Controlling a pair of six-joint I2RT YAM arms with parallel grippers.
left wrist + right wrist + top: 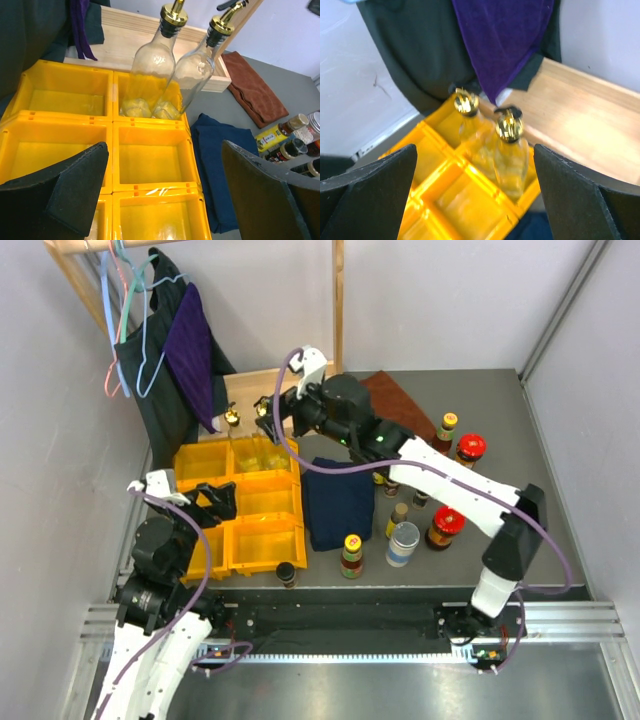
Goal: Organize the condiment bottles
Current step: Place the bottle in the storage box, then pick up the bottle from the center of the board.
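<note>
My right gripper (474, 146) has its fingers spread wide and holds nothing. It hangs over the far right corner of the yellow bins (262, 530), with the two clear gold-topped bottles (512, 160) just beyond and below the fingertips. Those bottles stand side by side in the far right compartment. I cannot tell whether they touch each other. Just beyond them are a wooden tray (125, 35) and a purple cloth (502, 40) hanging from the rail, so that end is crowded.

My left gripper (165, 144) is also fully spread and empty, hanging over the near left part of the bins and touching nothing.

A navy cloth (338, 502) lies right of the bins. A brown cloth (395, 400) lies farther back, partly under the right arm.

The other condiment bottles are scattered on the right half of the table:
- a yellow-capped sauce bottle (352, 553) and a white-lidded jar (403, 543) near the front
- a red-lidded jar (445, 527) beside them
- another red-lidded jar (471, 448) and a second yellow-capped bottle (447, 425) farther back

A dark black-capped jar (286, 573) sits against the near edge of the bins.
</note>
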